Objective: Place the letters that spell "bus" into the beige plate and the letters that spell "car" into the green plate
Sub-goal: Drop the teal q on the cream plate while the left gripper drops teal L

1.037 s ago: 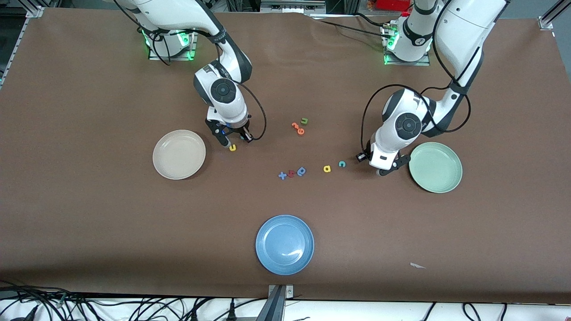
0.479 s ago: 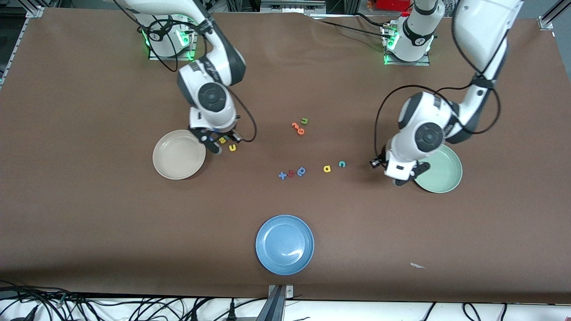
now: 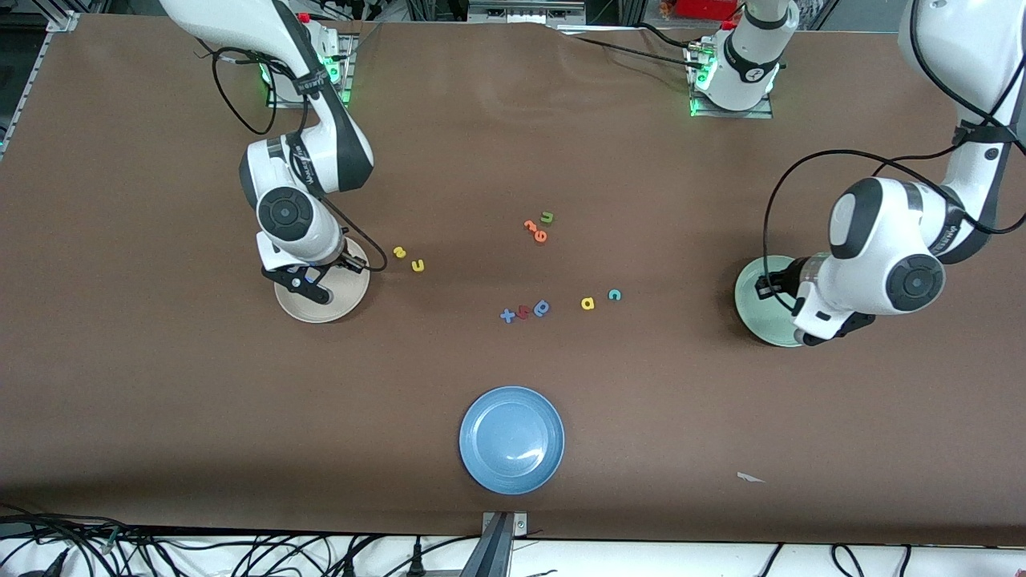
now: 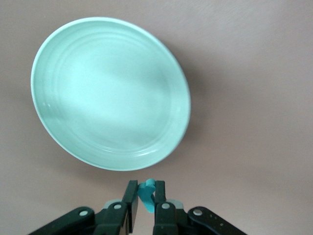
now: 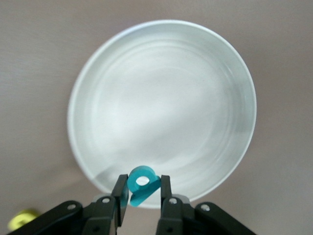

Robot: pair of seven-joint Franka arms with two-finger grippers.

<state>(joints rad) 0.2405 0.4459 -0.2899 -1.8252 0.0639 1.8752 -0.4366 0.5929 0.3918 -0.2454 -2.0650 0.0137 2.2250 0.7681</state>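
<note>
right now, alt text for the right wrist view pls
The right claw is shut on a teal letter "b", held over the rim of the beige plate, which holds nothing. A yellow letter lies on the brown table beside the plate.

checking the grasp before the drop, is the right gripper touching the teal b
Touching. The right wrist view shows the right gripper shut on the teal b, a finger pressed against each side, above the beige plate.

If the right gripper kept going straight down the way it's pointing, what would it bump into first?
Most likely the beige plate: the right gripper, shut on the teal "b", hangs over its rim, though the height is hard to judge.
</note>
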